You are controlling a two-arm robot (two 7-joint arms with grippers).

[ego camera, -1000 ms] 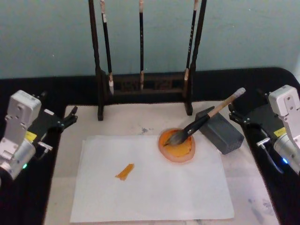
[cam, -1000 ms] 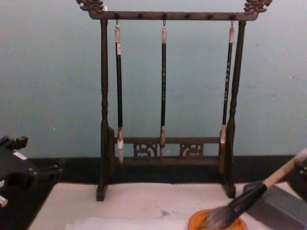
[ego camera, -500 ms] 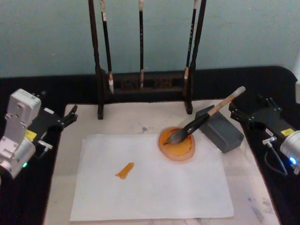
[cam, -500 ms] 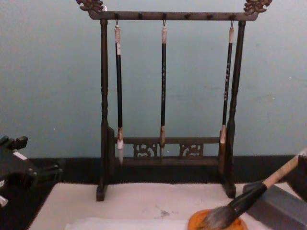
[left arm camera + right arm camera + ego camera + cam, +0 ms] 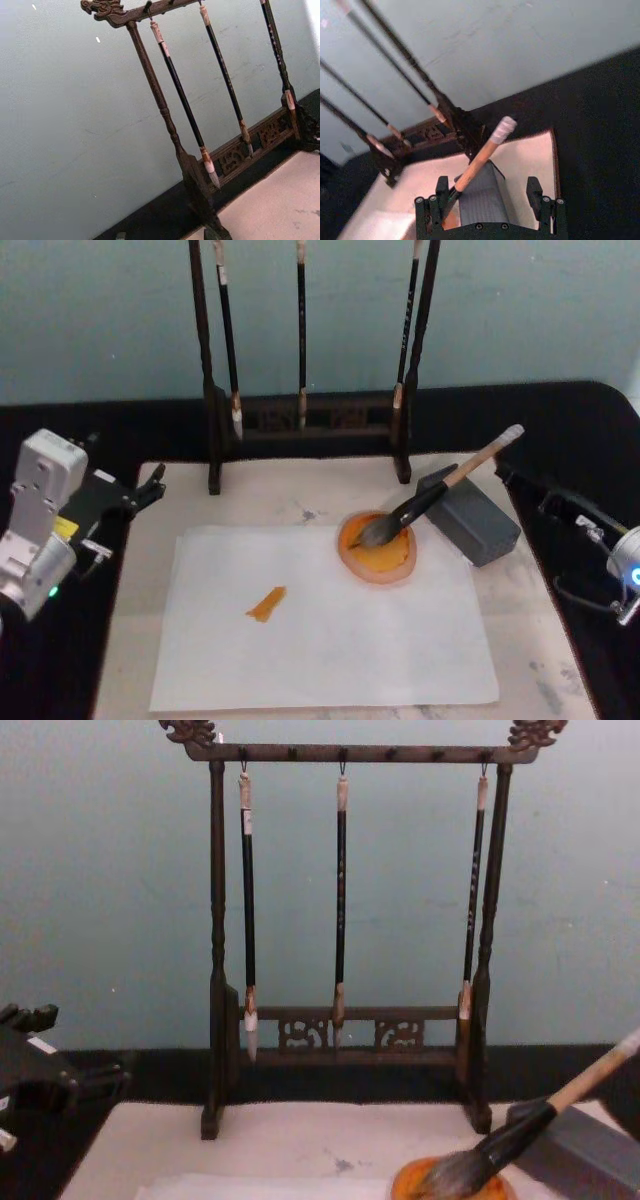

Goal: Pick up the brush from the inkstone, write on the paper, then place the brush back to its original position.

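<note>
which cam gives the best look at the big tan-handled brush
Head view: the brush shows whole, bristles in the orange dish, handle leaning on the grey block. Chest view catches it side-on, squeezed into the lower corner. Right wrist view shows its handle and white end beyond the open right gripper.

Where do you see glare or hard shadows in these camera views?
Head view: soft, even light; the paper is bright without a hot spot, and no hard shadow falls beside the brush. Chest view: the hanging brushes leave no distinct shadows on the wall. Right wrist view: no glare on the grey block.
</note>
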